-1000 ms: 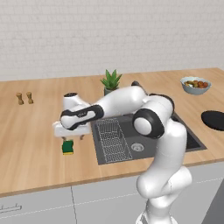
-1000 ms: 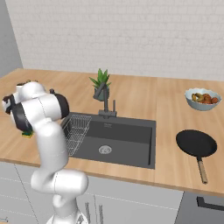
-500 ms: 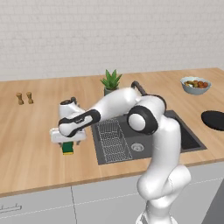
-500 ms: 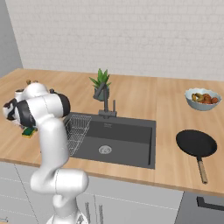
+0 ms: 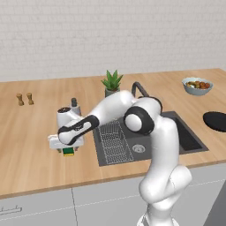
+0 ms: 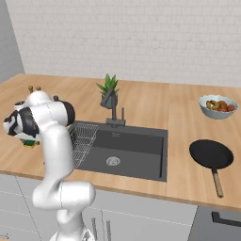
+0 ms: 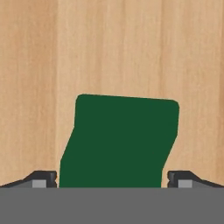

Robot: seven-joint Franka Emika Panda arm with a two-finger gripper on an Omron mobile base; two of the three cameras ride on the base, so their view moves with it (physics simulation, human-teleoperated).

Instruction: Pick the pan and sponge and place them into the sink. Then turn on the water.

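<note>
Hand view: jaws spread either side of the sponge (image 7: 120,142) | I've lowered onto it since a second ago | pinch next, pan (image 6: 211,154) waits.

- The gripper (image 7: 112,179) has lowered onto the sponge (image 7: 119,142).
- Its fingertips (image 7: 43,178) now straddle the sponge on the counter (image 7: 131,43).

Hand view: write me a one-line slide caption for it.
Looking straight down at the green sponge on the wooden counter, with the open gripper straddling it, one dark finger on each side.
</note>
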